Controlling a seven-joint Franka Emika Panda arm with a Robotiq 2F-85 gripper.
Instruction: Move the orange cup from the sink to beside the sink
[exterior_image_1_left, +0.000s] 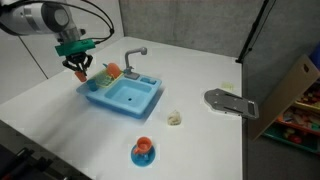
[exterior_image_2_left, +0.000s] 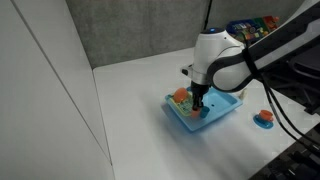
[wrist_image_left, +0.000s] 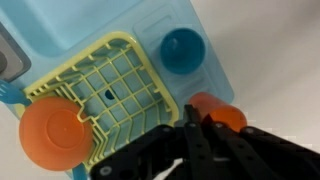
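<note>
A white desk (exterior_image_1_left: 200, 60) fills both exterior views, its far edge running along a grey wall. The robot arm (exterior_image_2_left: 250, 60) reaches in over it and is the largest thing above the surface. Below the arm stands a blue toy sink (exterior_image_1_left: 125, 97), well in from every edge of the desk, with a grey faucet (exterior_image_1_left: 133, 55) rising on the side that faces the far edge. A flat grey object (exterior_image_1_left: 228, 103) lies at the desk's side edge, next to a shelf of colourful things. Inside the sink the wrist view shows a yellow rack (wrist_image_left: 110, 90), with a round orange plate (wrist_image_left: 55, 135) lying on one corner of it and a small blue cup (wrist_image_left: 183, 50) standing on the blue surface beside the rack. An orange-and-blue piece (exterior_image_1_left: 143, 150) sits close to the desk's near edge in an exterior view, apart from the sink, and a small pale object (exterior_image_1_left: 175, 118) lies between the sink and the grey object. The end effector (exterior_image_1_left: 78, 68) hangs over the end of the sink that holds the rack. In the wrist view the orange cup (wrist_image_left: 222, 112) is held above the sink's rim, directly at the tips of the dark end effector (wrist_image_left: 192, 128) and partly hidden behind it. The fingers are pressed on the cup.
</note>
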